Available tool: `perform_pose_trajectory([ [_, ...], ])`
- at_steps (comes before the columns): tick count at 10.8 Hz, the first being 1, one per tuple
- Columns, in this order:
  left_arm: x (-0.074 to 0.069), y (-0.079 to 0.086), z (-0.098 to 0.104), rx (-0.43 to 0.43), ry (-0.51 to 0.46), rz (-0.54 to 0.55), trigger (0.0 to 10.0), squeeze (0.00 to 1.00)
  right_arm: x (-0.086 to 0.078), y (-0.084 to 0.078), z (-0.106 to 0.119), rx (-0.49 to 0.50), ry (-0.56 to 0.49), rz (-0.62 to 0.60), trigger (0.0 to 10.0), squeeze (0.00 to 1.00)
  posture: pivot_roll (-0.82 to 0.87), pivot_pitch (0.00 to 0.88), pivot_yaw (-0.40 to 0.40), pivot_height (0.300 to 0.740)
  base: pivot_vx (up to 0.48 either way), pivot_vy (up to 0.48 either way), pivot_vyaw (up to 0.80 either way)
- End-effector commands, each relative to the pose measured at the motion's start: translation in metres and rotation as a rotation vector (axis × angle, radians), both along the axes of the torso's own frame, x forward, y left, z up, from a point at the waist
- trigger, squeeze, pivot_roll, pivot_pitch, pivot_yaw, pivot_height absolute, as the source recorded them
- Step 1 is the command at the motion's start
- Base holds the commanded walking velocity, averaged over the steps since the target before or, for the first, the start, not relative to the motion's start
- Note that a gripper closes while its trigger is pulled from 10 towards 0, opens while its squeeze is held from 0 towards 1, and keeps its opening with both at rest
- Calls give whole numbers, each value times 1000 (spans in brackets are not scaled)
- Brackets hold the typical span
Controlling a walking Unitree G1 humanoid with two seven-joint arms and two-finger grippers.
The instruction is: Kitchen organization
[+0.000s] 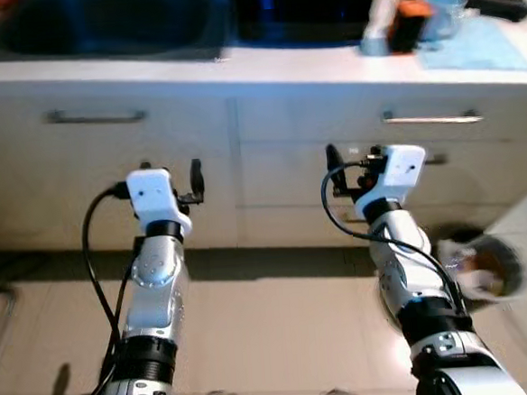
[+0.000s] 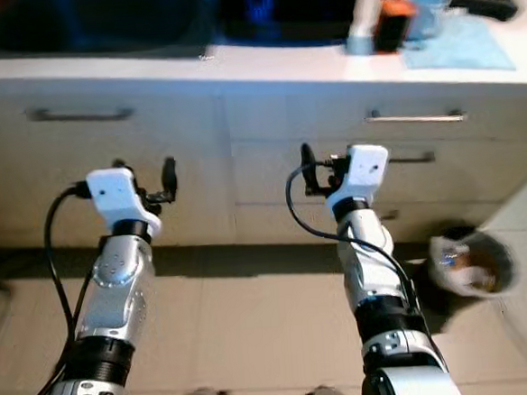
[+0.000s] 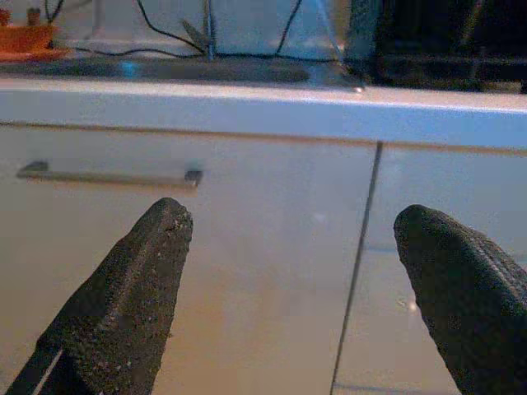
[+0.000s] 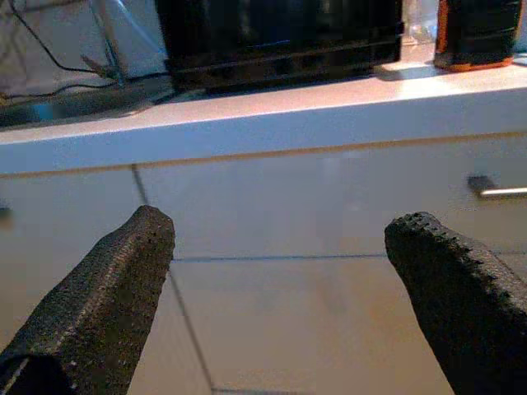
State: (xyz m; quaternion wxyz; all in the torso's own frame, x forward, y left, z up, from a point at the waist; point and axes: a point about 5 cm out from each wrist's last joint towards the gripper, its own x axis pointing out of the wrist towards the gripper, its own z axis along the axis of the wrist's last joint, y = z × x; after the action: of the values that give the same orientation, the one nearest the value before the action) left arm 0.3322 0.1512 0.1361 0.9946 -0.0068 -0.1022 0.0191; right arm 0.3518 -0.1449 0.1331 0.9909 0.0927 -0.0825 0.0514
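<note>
1. Both arms are raised in front of the cream cabinet fronts [image 1: 244,176] below the white desk [image 1: 264,71]; neither touches anything.
2. Left gripper [image 1: 171,175]: fingers [image 3: 132,296] apart, nothing between them, aimed at the cabinet face just under the desk edge. A metal bar handle [image 3: 111,174] sits on the drawer front ahead of it, off to one side.
3. Right gripper [image 1: 353,162]: fingers [image 4: 99,304] apart too, empty, pointing at the cabinet front near the seam between two panels. Another drawer handle [image 1: 432,119] is to the robot's right of it.
4. On the desk, far right: an orange & black object [image 1: 405,23] stands upright next to a pale blue container [image 1: 440,11], w/ a light blue cloth [image 1: 475,49] lying flat beside them. A black item [image 1: 494,1] lies behind the cloth; too blurred to identify.
5. Mid desk: a big black appliance [image 4: 280,37] sits near the edge. To the robot's left of it is a dark sink [image 1: 98,24] area; cables [image 3: 165,29] run along the wall behind it.
6. Floor: beige tiles [image 1: 282,332]. A small round bin [image 1: 486,268] w/ rubbish inside stands by the cabinets on the robot's right, well apart from the right arm.
</note>
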Motion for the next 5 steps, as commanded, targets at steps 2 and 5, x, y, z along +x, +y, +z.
perform_pose_trajectory([
  [2, -1, -5, -2, 1, 11, -10, 10000, 0, -1, -5, -1, 7, 8, -11, 10000, 0, 40, 136, -31, 740, 0, 368, 0],
  [5, -1, -5, -2, 4, 10, -10, 10000, 0, -1, -5, -1, 10, 12, -9, 10000, 0, 41, 137, -32, 740, 0, 354, 0],
])
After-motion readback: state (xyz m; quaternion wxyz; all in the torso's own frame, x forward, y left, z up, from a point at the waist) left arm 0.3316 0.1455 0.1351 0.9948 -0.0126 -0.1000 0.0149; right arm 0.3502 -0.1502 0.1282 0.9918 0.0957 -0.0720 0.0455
